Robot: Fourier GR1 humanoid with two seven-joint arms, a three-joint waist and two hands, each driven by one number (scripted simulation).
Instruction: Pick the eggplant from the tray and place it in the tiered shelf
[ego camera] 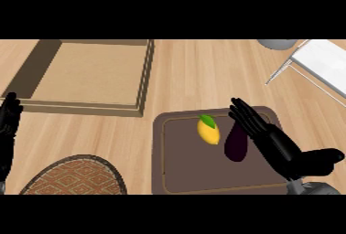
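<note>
A dark purple eggplant (236,144) lies on the brown tray (182,173), toward its right side. My right hand (270,141) hovers over the tray's right edge just beside the eggplant, fingers straight and pointing up-left, open and holding nothing. The white tiered shelf (323,59) shows at the top right corner, only partly in view. My left hand (8,123) rests open at the left edge, fingers up.
A yellow lemon with a green leaf (208,130) lies on the tray left of the eggplant. A shallow wooden box (145,77) sits at the upper left. A woven round mat (78,178) lies at the bottom left. A grey object (277,43) sits at the top.
</note>
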